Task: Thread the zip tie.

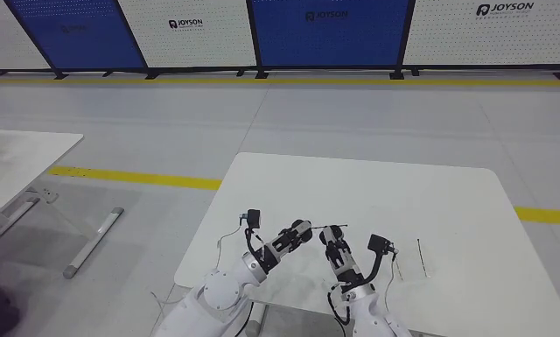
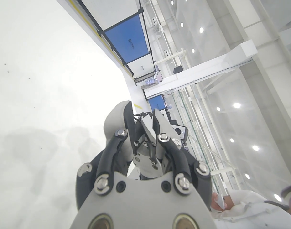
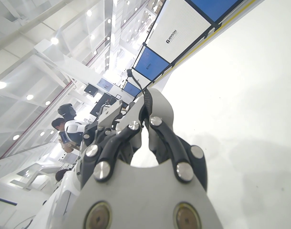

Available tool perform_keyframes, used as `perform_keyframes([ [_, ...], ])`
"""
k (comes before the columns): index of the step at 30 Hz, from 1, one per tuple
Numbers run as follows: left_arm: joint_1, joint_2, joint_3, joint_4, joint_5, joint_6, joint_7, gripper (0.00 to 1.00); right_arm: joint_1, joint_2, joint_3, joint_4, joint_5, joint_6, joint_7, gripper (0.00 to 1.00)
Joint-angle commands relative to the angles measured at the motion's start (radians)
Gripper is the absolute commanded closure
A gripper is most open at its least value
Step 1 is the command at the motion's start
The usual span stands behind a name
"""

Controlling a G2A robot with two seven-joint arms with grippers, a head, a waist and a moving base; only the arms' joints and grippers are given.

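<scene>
A thin black zip tie (image 1: pixel 338 226) hangs just above the white table (image 1: pixel 367 188) near its front edge. My right gripper (image 1: pixel 331 236) is shut on its strap. In the right wrist view the tie (image 3: pixel 136 80) sticks out past the closed fingertips of that gripper (image 3: pixel 144 99), ending in its small head. My left gripper (image 1: pixel 304 229) sits close beside it, tip to tip. In the left wrist view this gripper (image 2: pixel 142 118) stands open, and a thin black strand of the tie (image 2: pixel 137 115) crosses the gap at its fingertips.
A second black zip tie (image 1: pixel 424 258) lies flat on the table to the right of the arms, next to a small clear item (image 1: pixel 398 265). Another white table (image 1: pixel 26 157) stands off to the left. Blue and white panels (image 1: pixel 332 26) line the back.
</scene>
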Motion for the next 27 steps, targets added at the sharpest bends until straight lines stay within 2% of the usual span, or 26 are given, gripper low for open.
perform_keyframes([
  [1, 0.000, 0.000, 0.000, 0.000, 0.003, 0.003, 0.000, 0.84, 0.001, -0.001, 0.000, 0.000, 0.000, 0.002, -0.004, 1.00],
  [8, -0.003, 0.002, 0.001, -0.005, 0.036, 0.023, -0.001, 0.85, 0.003, -0.002, -0.002, 0.002, -0.004, 0.005, -0.013, 1.00],
  [11, -0.004, 0.002, 0.004, -0.005, 0.054, 0.033, 0.003, 0.82, 0.004, -0.003, -0.002, 0.004, -0.004, 0.006, -0.017, 1.00],
  [12, -0.005, 0.002, 0.005, -0.005, 0.058, 0.035, 0.005, 0.78, 0.004, -0.003, -0.003, 0.005, -0.005, 0.007, -0.018, 1.00],
  [20, -0.017, 0.000, 0.018, -0.001, 0.075, 0.052, 0.016, 0.80, 0.007, -0.005, -0.003, 0.007, -0.008, 0.008, -0.020, 1.00],
  [23, -0.021, 0.000, 0.022, 0.001, 0.077, 0.057, 0.017, 0.87, 0.008, -0.005, -0.002, 0.008, -0.007, 0.008, -0.020, 1.00],
  [24, -0.022, 0.000, 0.023, 0.001, 0.077, 0.059, 0.017, 0.98, 0.008, -0.005, -0.002, 0.009, -0.007, 0.009, -0.019, 1.00],
  [27, -0.025, -0.001, 0.025, 0.003, 0.076, 0.065, 0.019, 0.98, 0.009, -0.005, -0.001, 0.010, -0.008, 0.009, -0.018, 1.00],
])
